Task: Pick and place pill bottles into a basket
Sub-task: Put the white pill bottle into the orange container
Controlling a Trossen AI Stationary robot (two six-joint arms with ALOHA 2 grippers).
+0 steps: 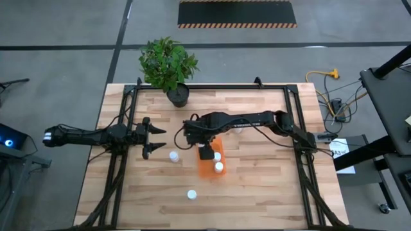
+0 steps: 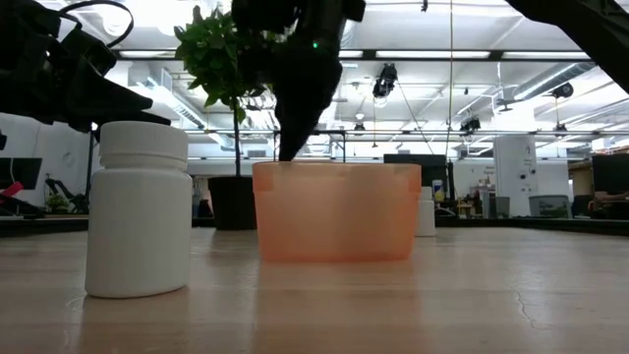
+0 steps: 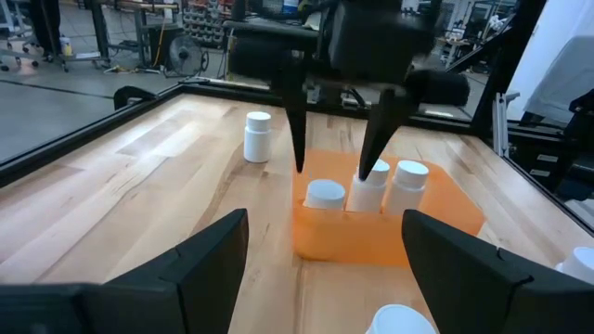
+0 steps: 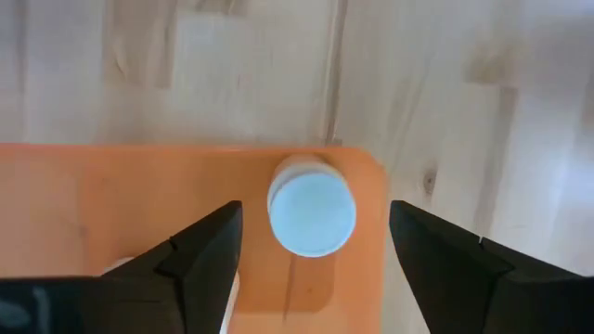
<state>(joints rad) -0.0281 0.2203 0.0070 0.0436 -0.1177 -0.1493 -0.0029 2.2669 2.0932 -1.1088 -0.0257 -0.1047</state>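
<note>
Right gripper [image 1: 206, 153] hides part of basket [image 1: 207, 168].

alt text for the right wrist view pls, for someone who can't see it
Looking straight down, the right gripper hangs with jaws open on either side of a white-capped pill bottle standing in a corner of the orange basket. Light wooden table surrounds the basket.

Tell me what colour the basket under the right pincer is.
Translucent orange. The basket shows best in the left wrist view, with white pill bottles standing inside it.
</note>
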